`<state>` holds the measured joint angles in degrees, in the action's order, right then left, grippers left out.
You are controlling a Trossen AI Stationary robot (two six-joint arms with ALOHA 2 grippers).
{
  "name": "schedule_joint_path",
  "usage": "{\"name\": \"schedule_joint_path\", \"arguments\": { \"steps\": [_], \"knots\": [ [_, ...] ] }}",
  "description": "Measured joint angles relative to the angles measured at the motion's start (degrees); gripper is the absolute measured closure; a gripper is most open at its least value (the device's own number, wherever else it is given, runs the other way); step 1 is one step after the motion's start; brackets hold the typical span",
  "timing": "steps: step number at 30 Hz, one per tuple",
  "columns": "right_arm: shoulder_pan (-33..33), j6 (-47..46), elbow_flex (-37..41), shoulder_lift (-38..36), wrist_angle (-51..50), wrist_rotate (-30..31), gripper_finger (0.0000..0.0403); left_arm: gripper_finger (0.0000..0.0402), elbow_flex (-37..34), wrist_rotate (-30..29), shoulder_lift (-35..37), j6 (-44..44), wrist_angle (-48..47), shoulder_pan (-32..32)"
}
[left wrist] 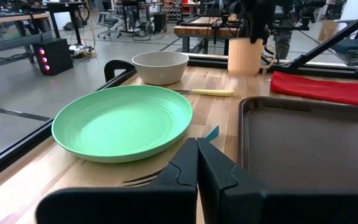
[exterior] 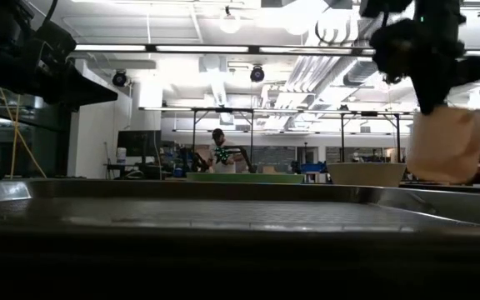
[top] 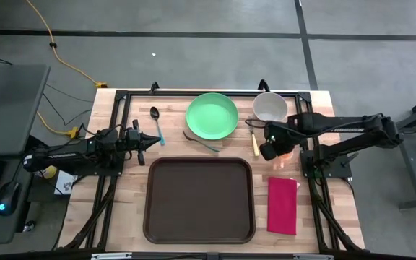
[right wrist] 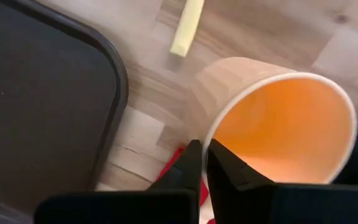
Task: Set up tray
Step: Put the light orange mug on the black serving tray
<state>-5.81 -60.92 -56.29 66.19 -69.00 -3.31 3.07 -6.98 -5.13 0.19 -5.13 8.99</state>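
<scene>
The dark brown tray [top: 199, 198] lies at the table's near middle. Beyond it are a green plate [top: 212, 115], a white bowl [top: 270, 107], a spoon [top: 155, 119], a fork [top: 202, 143] and a yellow-handled knife [top: 256, 143]. A red napkin [top: 282, 205] lies right of the tray. My right gripper [right wrist: 204, 146] is shut on a pale orange cup [right wrist: 278, 124] between the bowl and the napkin, pointing steeply down. My left gripper [left wrist: 197, 149] waits shut and holding nothing at the table's left, aimed at the plate. My right gripper pinches the cup's rim [right wrist: 211, 132] at one spot, one finger inside the cup and one outside its wall. The fingers come from above, pointing steeply down. The cup [exterior: 446, 143] hangs tilted below the fingers, mouth up, and looks raised a little off the table.
The tray's raised rim [right wrist: 120, 87] runs close beside the cup on the left. The knife's yellow handle [right wrist: 185, 28] lies just beyond the cup, and the bowl [left wrist: 160, 65] stands farther back. Black frame rails [top: 193, 94] border the table's far edge.
</scene>
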Motion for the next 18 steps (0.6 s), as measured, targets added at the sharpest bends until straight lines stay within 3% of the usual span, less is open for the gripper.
{"name": "schedule_joint_path", "arguments": {
  "steps": [6,11,15,18],
  "knots": [
    [2.3,3.0,-8.4,0.6,-4.6,1.7,0.0403,0.0371,0.0,0.0,0.0,0.0,0.0,0.0],
    [6.6,11.2,-15.1,4.3,-2.2,-1.4,0.0403,0.0371,0.0,0.0,0.0,0.0,0.0,0.0],
    [12.2,26.0,-20.0,10.8,0.8,-6.5,0.0403,0.0371,0.0,0.0,0.0,1.3,0.0,0.0],
    [16.2,32.7,-24.4,18.0,-1.3,-5.1,0.0403,0.0371,0.0,0.0,0.0,1.6,0.0,0.0]
  ]
}}
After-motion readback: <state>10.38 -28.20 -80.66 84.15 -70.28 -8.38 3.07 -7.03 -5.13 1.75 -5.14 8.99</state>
